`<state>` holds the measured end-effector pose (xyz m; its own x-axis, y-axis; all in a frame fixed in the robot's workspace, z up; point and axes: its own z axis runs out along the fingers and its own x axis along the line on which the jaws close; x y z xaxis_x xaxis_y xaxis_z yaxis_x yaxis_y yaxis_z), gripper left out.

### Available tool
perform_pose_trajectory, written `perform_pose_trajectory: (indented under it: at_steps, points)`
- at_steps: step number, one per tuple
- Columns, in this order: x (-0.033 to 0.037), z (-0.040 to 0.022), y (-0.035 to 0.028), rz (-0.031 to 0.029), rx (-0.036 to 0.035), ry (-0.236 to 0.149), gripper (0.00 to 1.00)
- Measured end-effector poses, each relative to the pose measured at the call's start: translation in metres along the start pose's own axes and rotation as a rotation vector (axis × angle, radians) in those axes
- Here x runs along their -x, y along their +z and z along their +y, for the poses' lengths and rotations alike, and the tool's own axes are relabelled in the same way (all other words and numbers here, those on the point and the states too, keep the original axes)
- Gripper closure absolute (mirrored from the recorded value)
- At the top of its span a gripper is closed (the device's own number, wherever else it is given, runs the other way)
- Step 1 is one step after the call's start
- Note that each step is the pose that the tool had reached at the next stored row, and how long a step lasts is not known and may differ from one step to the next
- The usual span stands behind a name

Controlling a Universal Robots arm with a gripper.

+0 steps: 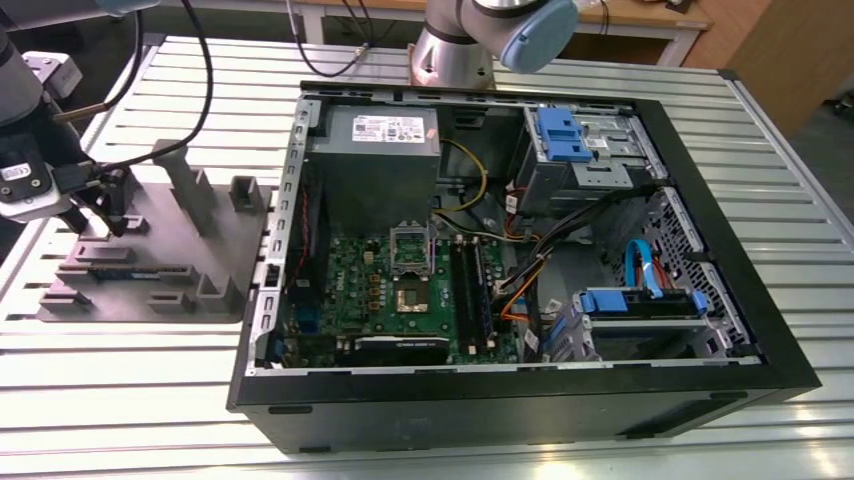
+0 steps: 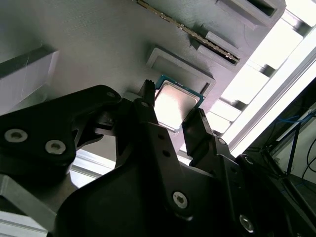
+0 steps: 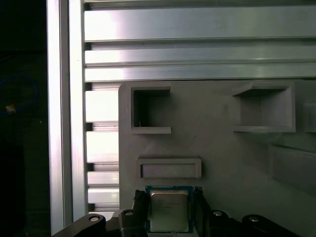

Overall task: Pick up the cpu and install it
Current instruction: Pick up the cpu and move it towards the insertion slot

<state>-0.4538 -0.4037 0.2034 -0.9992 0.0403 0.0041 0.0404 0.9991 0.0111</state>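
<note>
The cpu (image 2: 176, 102), a small square chip with a shiny metal top and green rim, lies between the two black fingers of my gripper (image 2: 170, 114). Both wrist views show the fingers pressed against its opposite edges (image 3: 169, 210). It is at the grey holder plate (image 3: 217, 148), beside a shallow rectangular recess (image 3: 169, 168). In the exterior view my gripper (image 1: 114, 225) is down on the grey holder plate (image 1: 167, 255) at the left, away from the open computer case (image 1: 534, 390). The green motherboard (image 1: 387, 310) lies inside the case, with its metal-framed socket (image 1: 411, 292) near the middle.
Upright posts and slots rise from the holder plate around the gripper. The case holds a grey power supply (image 1: 380, 150), blue drive cages (image 1: 574, 135), memory slots and loose cables. The arm's base (image 1: 454, 55) stands behind the case on the slatted aluminium table (image 1: 147, 400).
</note>
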Motion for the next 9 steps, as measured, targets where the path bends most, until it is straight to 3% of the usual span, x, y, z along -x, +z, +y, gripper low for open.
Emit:
perform_pose_trajectory:
  at_steps: [9]
  points:
    - [-0.0001, 0.0014, 0.0, 0.0, -0.0004, 0.0, 0.53]
